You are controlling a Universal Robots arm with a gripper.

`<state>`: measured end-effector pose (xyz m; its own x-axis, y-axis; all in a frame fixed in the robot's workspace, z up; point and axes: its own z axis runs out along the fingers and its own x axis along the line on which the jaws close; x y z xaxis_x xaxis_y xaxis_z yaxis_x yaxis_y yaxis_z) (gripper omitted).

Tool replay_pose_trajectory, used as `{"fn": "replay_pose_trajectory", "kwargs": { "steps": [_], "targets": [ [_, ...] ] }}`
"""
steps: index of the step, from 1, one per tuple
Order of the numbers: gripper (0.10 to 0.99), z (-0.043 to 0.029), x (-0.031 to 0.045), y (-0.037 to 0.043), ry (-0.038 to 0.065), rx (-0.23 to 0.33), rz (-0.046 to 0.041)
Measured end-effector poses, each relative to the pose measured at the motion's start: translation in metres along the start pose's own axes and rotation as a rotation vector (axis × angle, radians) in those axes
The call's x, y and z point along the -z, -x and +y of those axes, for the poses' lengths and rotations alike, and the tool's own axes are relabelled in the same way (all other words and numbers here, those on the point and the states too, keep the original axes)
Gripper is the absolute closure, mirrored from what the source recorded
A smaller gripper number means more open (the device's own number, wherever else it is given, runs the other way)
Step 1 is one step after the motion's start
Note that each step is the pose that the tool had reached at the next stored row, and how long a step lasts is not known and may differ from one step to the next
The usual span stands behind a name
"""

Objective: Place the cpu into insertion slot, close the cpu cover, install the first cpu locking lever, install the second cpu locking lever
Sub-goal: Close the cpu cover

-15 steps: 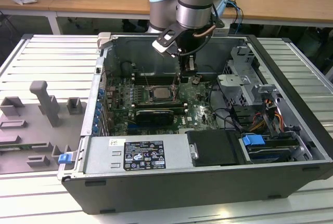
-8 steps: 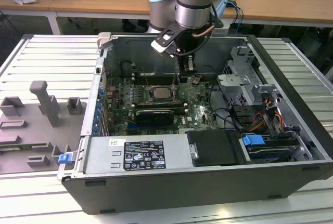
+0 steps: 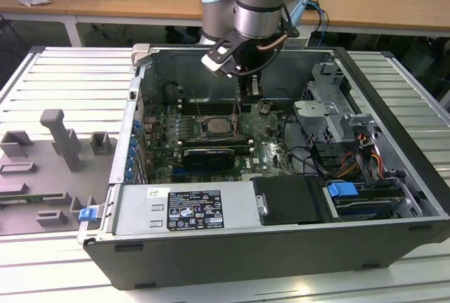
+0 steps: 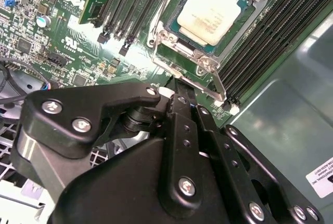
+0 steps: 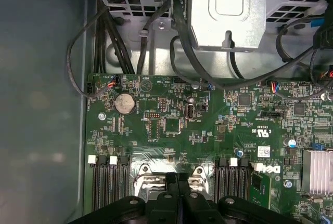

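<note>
- In the exterior view we see the open computer case (image 3: 281,257) lying on the ribbed table (image 3: 63,71). The arm's hand (image 3: 251,93) hangs inside it, above the green board (image 3: 271,150).
- The second wrist view gives us the cpu (image 4: 210,11) up close. It lies flat in its socket, with the cover (image 4: 182,47) standing open beside it.
- There the hand (image 4: 177,86) has its fingers pressed together, with the tips just beside the socket's corner. We cannot tell whether they touch it.
- The first wrist view adds a round coin battery (image 5: 124,103) and black cables (image 5: 187,52) beyond the hand (image 5: 177,180).
</note>
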<state>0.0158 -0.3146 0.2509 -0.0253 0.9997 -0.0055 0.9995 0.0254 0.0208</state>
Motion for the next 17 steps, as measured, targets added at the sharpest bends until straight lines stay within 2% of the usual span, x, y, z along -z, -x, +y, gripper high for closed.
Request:
{"fn": "replay_pose_trajectory", "kwargs": {
  "steps": [17],
  "targets": [
    [0.98, -0.012, 0.0002, -0.0003, 0.0, 0.0, 0.0]
  ]
}}
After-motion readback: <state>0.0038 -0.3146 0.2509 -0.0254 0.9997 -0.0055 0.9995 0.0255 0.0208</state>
